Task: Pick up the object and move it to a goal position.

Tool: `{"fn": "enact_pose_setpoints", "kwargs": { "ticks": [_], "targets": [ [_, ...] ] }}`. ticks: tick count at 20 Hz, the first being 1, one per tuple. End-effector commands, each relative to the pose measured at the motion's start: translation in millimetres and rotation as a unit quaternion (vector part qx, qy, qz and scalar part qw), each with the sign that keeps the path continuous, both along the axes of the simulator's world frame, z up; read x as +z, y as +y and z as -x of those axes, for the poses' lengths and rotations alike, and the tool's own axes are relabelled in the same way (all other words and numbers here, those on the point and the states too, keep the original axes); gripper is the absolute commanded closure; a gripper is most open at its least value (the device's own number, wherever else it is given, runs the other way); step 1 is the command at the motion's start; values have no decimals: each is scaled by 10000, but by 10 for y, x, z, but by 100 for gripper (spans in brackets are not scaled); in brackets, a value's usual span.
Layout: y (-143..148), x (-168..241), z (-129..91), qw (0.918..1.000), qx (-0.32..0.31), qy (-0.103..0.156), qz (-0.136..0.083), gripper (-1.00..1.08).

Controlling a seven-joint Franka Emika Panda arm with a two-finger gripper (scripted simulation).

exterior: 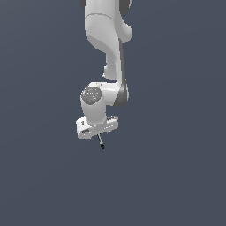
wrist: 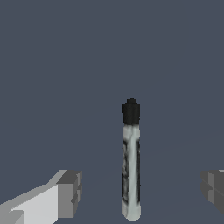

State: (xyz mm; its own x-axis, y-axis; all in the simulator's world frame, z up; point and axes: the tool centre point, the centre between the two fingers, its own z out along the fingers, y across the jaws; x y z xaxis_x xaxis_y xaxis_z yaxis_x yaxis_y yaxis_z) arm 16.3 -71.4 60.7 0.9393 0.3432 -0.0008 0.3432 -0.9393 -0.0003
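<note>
The object (wrist: 131,162) is a thin stick with a grey shaft and a black tip. In the wrist view it lies between my two fingers with a clear gap on each side. One finger (wrist: 68,194) and the other finger (wrist: 213,189) stand wide apart and do not touch it. My gripper (wrist: 141,190) is open. In the exterior view the stick (exterior: 101,142) pokes out from under the white hand, black tip outermost, and my gripper (exterior: 99,136) is right over it. The fingers are hidden by the hand there.
The surface is a plain dark grey-blue floor (exterior: 176,176) with no other objects or edges in view. The white arm (exterior: 108,44) comes down from the top of the exterior view.
</note>
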Motion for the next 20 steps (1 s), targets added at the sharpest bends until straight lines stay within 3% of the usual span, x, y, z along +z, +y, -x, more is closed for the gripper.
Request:
{"fn": "enact_pose_setpoints", "kwargs": {
  "ticks": [1, 19, 20],
  "targets": [
    [0, 0, 0, 10000, 0, 0, 0, -92],
    [-6, -510, -1, 10000, 20, -4, 0, -92],
    [-6, -510, -1, 10000, 20, -4, 0, 108]
  ]
}}
